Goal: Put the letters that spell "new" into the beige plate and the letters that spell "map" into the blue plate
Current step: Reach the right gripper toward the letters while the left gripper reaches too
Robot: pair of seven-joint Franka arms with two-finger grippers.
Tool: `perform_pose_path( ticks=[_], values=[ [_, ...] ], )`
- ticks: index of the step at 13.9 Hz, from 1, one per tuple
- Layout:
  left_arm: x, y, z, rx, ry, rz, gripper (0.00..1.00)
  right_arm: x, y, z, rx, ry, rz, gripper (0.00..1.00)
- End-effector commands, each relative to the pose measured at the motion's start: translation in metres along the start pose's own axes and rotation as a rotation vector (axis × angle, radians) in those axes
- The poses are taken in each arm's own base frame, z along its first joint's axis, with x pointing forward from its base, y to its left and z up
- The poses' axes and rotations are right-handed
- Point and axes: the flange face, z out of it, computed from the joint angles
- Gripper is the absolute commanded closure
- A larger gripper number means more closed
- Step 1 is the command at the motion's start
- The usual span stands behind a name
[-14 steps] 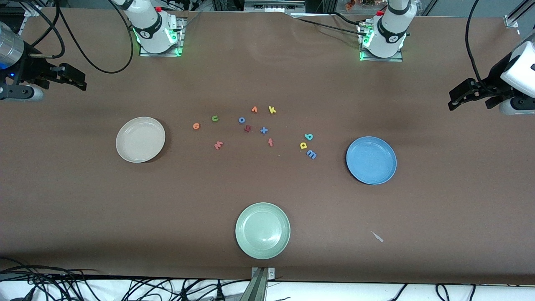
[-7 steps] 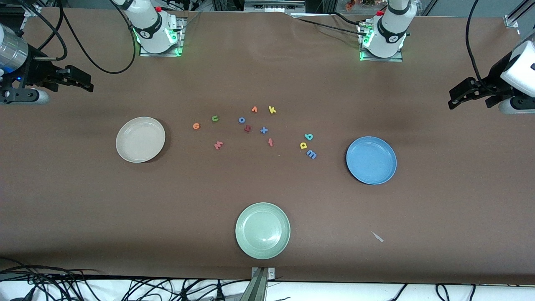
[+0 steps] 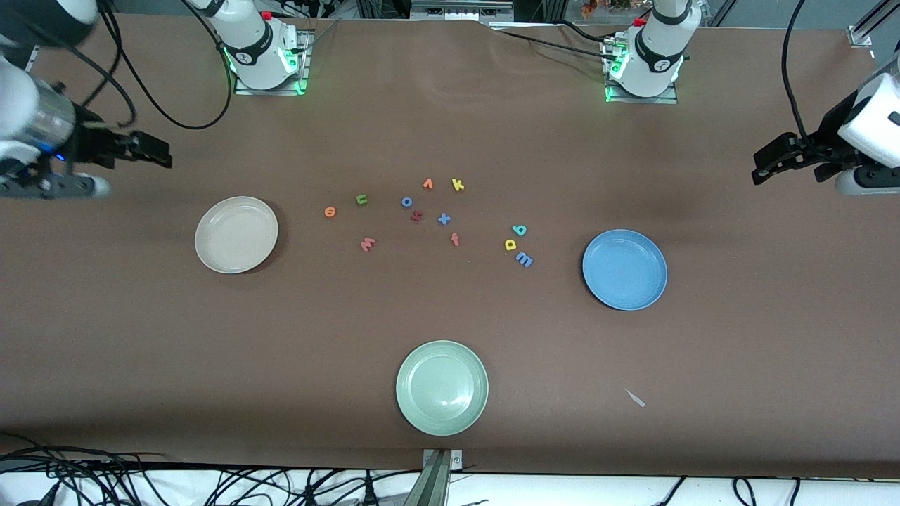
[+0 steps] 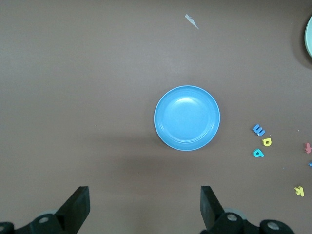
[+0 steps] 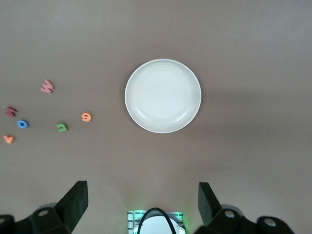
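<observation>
Round shallow cream-beige plate (image 3: 236,234), landmark: lying empty toward the right arm's end of the table, nothing yet sorted; the green foam n (image 3: 361,199), orange foam e (image 3: 330,211) and salmon-red foam w (image 3: 367,244) are resting flat on the brown table cover (image 3: 450,323), near this plate on the side toward the left arm's end; the teal foam p (image 3: 519,230), yellow foam a (image 3: 510,244) and blue foam m (image 3: 524,259) are clustering just beside one another, well apart from it and near the round mid-blue plate (image 3: 624,269), also empty. Right gripper (image 3: 151,149): hanging high over bare cover near the beige plate, fingers spread wide, holding nothing, already starting down toward the letters. Left gripper (image 3: 770,161): waiting likewise spread and empty, near the blue plate.
</observation>
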Motion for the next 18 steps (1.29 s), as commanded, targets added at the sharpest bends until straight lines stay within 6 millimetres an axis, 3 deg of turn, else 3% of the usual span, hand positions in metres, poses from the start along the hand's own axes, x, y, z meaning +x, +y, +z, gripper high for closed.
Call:
perform_pose_path(
  ticks=[1,5,6,8,9,12,16,18],
  values=[
    [0.016,0.034,0.031,-0.011,-0.071,0.074,0.0,0.031,-0.029,0.037,-0.036,-0.044,-0.053,0.0],
    [0.035,0.082,0.09,-0.004,-0.159,0.096,0.0,0.062,-0.067,0.091,0.019,-0.065,-0.084,0.0],
    [0.038,0.096,0.108,0.003,-0.187,0.062,0.0,0.064,-0.072,0.103,0.035,-0.056,-0.065,0.0],
    [0.044,0.122,0.122,0.006,-0.162,0.001,0.0,0.064,-0.087,0.129,0.034,-0.033,-0.026,0.0],
    [0.046,0.138,0.131,0.007,-0.146,-0.046,0.0,0.06,-0.101,0.146,0.034,-0.022,-0.023,0.0],
    [0.045,0.2,0.181,0.034,-0.151,-0.209,0.0,0.044,-0.135,0.202,0.034,0.019,0.01,0.0],
    [0.031,0.264,0.235,0.066,-0.155,-0.43,0.0,0.017,-0.14,0.257,0.047,0.1,0.0,0.0],
    [0.025,0.283,0.257,0.076,-0.154,-0.554,0.0,0.002,-0.156,0.28,0.054,0.114,0.035,0.0]
  ],
)
